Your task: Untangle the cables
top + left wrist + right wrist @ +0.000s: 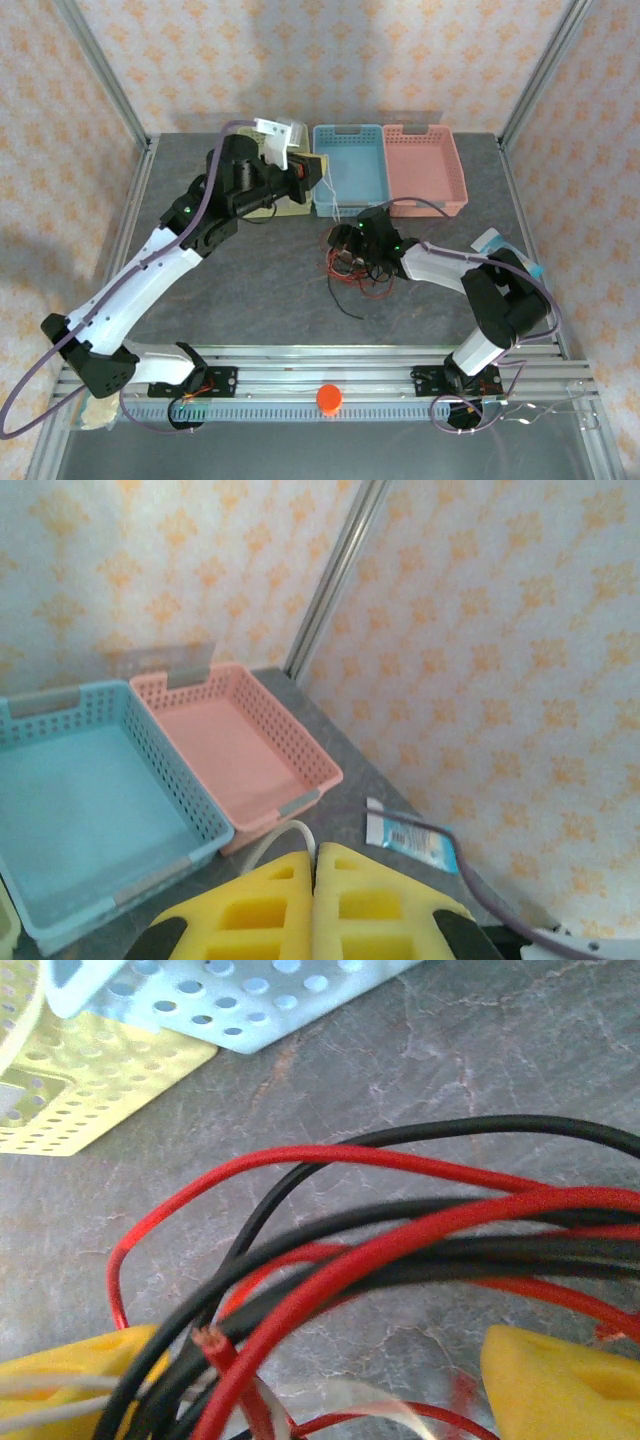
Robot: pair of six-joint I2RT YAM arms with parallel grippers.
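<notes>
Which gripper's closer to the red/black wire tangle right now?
Right. The right gripper is down on the tangle, open fingers straddling its wires. The left gripper sits apart, farther back by the blue basket.

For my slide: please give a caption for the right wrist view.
Open right gripper straddles tangled red and black cables.

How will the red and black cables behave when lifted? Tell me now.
Probably floppy: the red and black cables lie in loose curves inside the open right end effector. Likely light, being thin. They cross repeatedly, and a whitish cable runs up to the shut left end effector, so lifting one would probably drag others.
</notes>
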